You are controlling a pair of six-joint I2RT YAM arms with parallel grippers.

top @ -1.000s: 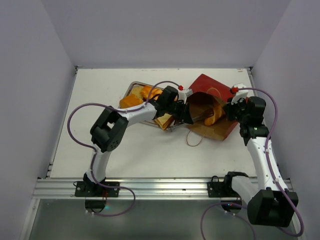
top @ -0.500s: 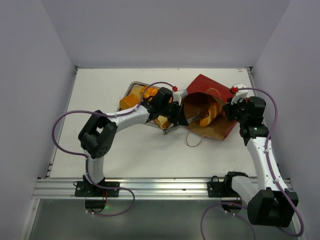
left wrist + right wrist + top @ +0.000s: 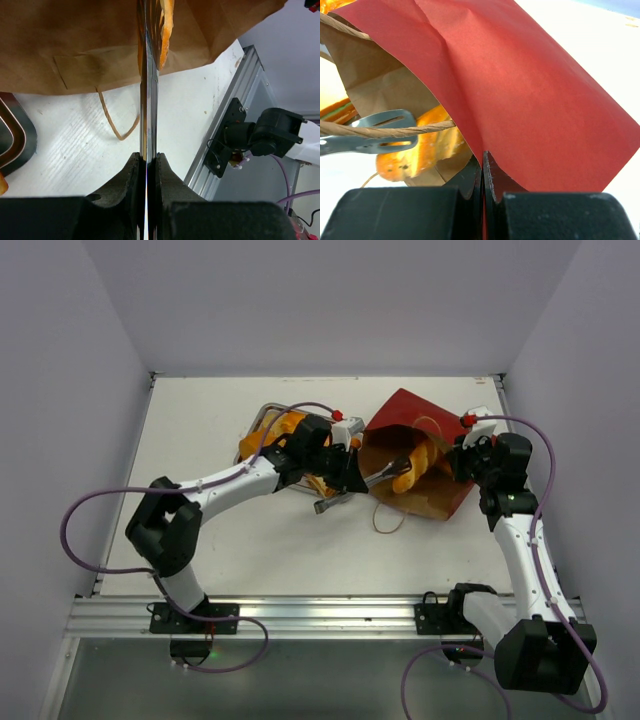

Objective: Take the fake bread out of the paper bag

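Left gripper [image 3: 147,160] is seen closed down to a narrow gap, fingers clamped on the handle end of a pair of metal tongs [image 3: 149,100]. From above, the left gripper [image 3: 350,472] is placed at the mouth of the paper bag [image 3: 430,502], with the tongs [image 3: 388,472] reaching inside.

The bag is laid on its side on the table [image 3: 250,540], mouth turned toward the left arm, red outside up, brown inside exposed. One piece of fake bread [image 3: 418,468], orange and glossy, is seen inside the bag. The tong tip [image 3: 375,131] is pressed against it [image 3: 427,150]. Whether the piece is actually pinched cannot be told.

Right gripper [image 3: 482,162] is fully closed, with the red wall of the bag [image 3: 530,100] pinched between its fingers at the far right side of the opening.

More orange bread pieces [image 3: 285,425] are piled in the metal tray [image 3: 262,410], just left of the bag. A string handle [image 3: 385,520] is looped on the table near the bag mouth.
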